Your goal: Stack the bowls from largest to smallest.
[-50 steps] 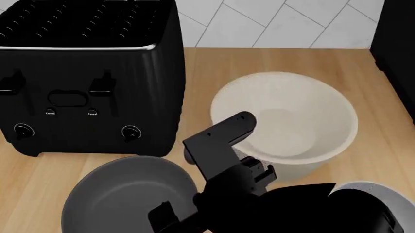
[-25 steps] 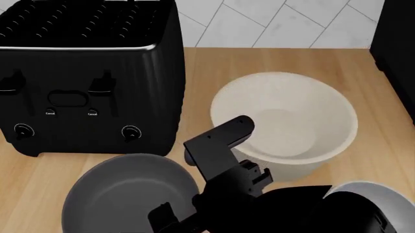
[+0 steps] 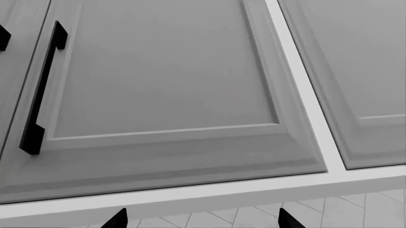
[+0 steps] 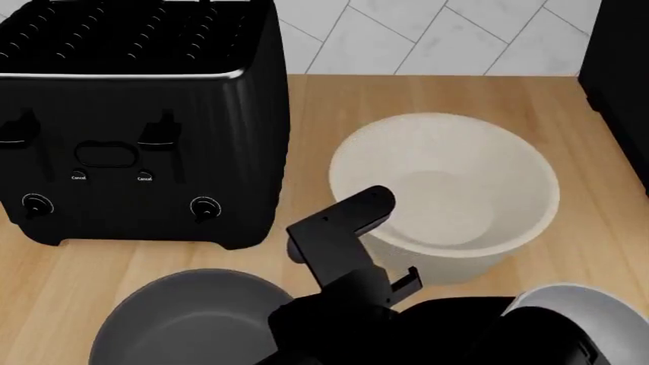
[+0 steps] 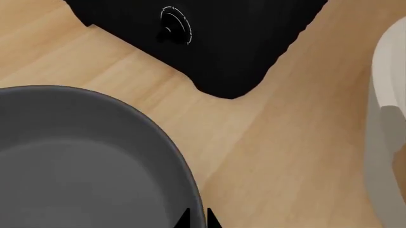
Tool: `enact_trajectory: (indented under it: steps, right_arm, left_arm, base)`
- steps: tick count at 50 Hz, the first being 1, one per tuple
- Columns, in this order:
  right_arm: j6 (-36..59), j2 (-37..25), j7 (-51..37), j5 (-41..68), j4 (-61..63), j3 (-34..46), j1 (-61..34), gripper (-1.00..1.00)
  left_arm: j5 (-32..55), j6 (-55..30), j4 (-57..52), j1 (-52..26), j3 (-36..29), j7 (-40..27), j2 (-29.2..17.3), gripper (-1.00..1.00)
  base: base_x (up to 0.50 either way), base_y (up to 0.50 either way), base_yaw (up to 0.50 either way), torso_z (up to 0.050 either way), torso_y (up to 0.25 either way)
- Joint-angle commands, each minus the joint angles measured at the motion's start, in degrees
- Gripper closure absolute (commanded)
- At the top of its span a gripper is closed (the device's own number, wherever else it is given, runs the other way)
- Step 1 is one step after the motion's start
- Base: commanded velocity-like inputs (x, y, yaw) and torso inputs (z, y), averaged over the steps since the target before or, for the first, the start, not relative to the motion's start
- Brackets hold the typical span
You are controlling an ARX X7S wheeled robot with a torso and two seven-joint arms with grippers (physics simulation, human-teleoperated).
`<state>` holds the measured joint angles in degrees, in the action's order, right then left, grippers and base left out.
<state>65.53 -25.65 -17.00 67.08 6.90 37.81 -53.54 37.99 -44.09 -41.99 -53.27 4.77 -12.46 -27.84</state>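
Nothing stacked yet: 3 bowls sit apart on the counter [image 4: 568, 99]. Right end effector [image 5: 195, 219] pinching the dark grey bowl [image 4: 188, 319] rim, beside cream bowl [image 4: 446, 190]; pale bowl [image 4: 598, 304] near. Left end effector [image 3: 199, 219] spread, idle.

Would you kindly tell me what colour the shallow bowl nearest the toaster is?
Dark grey; the shallow bowl shows best in the right wrist view.

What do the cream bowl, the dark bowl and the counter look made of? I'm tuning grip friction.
Cream bowl: probably matte ceramic or stoneware, opaque, with soft, even shading. Dark grey bowl: likely matte-glazed ceramic or plastic, smooth with only a faint sheen. Counter: light wood, with visible grain lines and a satin finish.
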Motion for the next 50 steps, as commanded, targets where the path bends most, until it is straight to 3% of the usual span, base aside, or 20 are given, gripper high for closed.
enact_trajectory:
  steps: [1,11,33,50]
  right_arm:
    - [0.5,-0.4,-0.1,-1.9,-0.3,2.0,1.4,1.00]
    - [2.5,-0.2,-2.2,0.3,1.9,1.2,-0.2,1.00]
    - [10.1,-1.8,-15.9,15.7,11.1,-6.7,-6.9,1.00]
    - [10.6,-7.9,-30.2,31.5,14.1,-13.2,-12.6,1.00]
  left_arm:
    - [0.1,0.3,0.0,0.3,0.0,-0.1,-0.2,-1.00]
    - [0.5,0.2,-0.2,0.2,0.2,-0.4,-0.3,-1.00]
    - [1.8,-0.9,-0.5,-2.4,0.0,-1.5,-0.5,-1.00]
    - [2.7,-0.9,-0.9,-2.8,0.6,-2.1,-0.6,-1.00]
  base:
    - [0.00,0.00,0.00,0.000,0.000]
    - [0.00,0.00,0.00,0.000,0.000]
    - [0.00,0.00,0.00,0.000,0.000]
    - [0.00,0.00,0.00,0.000,0.000]
